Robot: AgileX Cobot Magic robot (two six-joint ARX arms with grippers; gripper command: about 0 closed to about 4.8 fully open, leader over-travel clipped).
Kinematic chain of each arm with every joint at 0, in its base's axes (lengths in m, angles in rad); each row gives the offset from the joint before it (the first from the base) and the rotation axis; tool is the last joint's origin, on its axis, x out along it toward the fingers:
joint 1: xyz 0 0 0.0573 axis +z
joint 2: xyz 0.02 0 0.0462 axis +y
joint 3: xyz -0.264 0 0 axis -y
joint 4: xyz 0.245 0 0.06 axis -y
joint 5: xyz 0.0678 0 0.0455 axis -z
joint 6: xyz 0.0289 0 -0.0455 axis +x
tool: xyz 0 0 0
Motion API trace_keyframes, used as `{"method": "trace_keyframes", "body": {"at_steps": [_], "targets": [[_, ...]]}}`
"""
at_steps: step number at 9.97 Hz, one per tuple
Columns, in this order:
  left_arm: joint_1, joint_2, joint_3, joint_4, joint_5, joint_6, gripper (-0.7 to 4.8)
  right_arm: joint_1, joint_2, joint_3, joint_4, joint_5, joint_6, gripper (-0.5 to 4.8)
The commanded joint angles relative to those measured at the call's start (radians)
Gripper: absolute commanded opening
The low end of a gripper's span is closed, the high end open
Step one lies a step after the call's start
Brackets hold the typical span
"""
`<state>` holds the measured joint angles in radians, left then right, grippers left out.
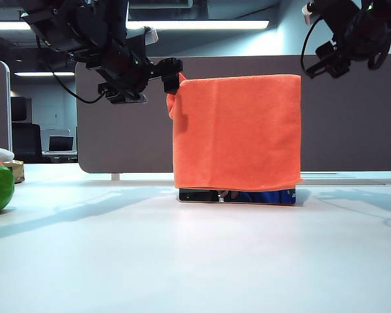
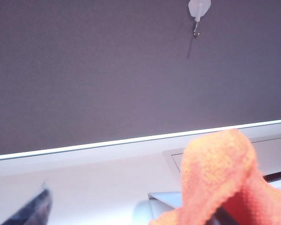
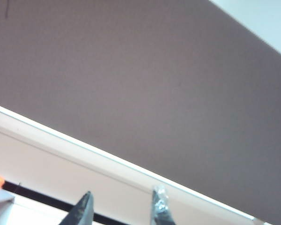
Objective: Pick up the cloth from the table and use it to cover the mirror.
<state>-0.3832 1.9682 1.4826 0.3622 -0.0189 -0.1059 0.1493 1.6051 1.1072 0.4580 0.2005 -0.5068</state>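
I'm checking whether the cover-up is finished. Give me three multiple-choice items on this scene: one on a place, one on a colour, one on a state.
1. Where is the right tool?
A) above the cloth's upper right corner, clear of it
B) on the table
C) under the cloth

2. The cloth's colour?
A) green
B) orange
C) white

3. The mirror is:
A) bare
B) lying flat
C) draped, only its bottom strip showing

Key: 1A, it hangs open, apart from the cloth, while the left tool sits at the upper left corner; 2B, bright orange; 3C, only a strip peeks below the hem.
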Motion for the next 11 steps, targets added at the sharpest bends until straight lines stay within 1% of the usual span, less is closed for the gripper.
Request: {"method": "trace_keyframes", "body": {"at_steps": [1,2,4,5,6,7,11], "targets": [[-0.002,-0.005,0.004,0.017,0.005,-0.001,4.09,0.066,-0.057,0.005,0.025,-0.158,0.009,1.57],[-0.002,-0.005,0.004,0.020,0.009,-0.004,4.09,0.076,-0.072,0.005,-0.084,-0.158,0.022,1.59],[-0.002,-0.005,0.004,0.021,0.020,-0.006,4.09,0.076,-0.077,0.004,-0.105,-0.157,0.048,1.65],[-0.002,-0.005,0.004,0.020,0.020,-0.007,4.09,0.076,-0.082,0.005,-0.121,-0.154,0.054,1.80],[-0.002,-0.005,0.004,0.021,0.020,-0.007,4.09,0.076,-0.140,0.005,-0.264,-0.216,0.069,2.76],[-0.002,-0.005,0.004,0.021,0.020,-0.007,4.09,0.074,-0.140,0.004,-0.289,-0.248,0.069,2.75],[-0.003,-0.005,0.009,0.034,0.023,-0.034,4.09,0.072,-0.099,0.005,-0.267,-0.256,0.069,2.72]]}}
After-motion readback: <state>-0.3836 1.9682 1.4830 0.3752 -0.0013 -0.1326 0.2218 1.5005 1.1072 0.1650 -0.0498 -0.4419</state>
